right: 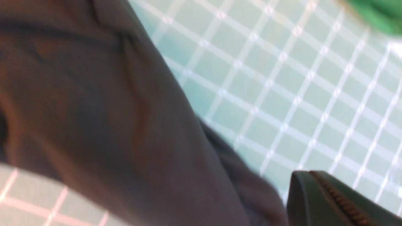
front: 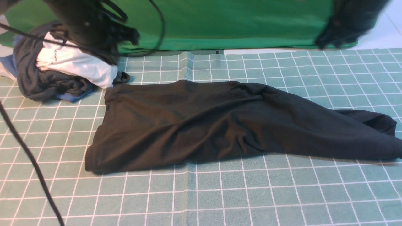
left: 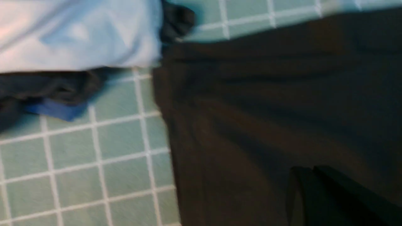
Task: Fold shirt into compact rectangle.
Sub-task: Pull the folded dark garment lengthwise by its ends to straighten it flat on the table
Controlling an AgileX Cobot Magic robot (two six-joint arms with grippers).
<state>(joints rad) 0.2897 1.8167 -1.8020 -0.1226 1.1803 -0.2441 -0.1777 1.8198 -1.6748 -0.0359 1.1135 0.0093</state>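
Black shirt point(front: 201, 125) on gridded mat point(front: 251, 194), seemingly folded

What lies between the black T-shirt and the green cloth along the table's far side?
Only a bare stretch of teal grid-lined mat separates the crumpled black cotton T-shirt from the green cloth, as the front view shows.

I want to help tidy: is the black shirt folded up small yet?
Not yet. The black shirt lies as one long, wrinkled strip across the grid mat.
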